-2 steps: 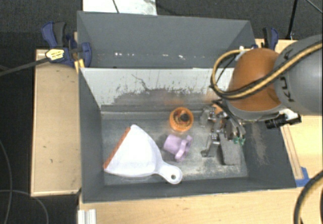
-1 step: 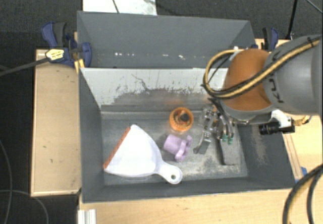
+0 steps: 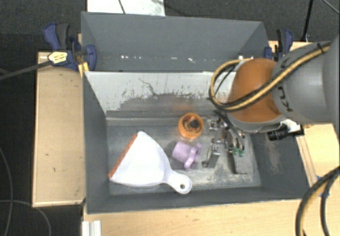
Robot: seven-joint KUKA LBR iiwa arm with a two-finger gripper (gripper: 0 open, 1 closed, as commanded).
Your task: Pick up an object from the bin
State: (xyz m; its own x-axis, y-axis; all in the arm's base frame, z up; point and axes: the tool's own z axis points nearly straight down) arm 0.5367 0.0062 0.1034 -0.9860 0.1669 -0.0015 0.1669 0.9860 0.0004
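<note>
We log the gripper (image 3: 223, 158) at lower right of centre, fingers apart and empty; the purple cup (image 3: 185, 154) lies just to its left.

Nothing legible: no word, number or brand can be read. The grey arm link (image 3: 311, 91) carries a dark marking (image 3: 285, 101) just beside the orange cover (image 3: 254, 91). It may be lettering, but cables cross it and no letters can be made out.
</note>
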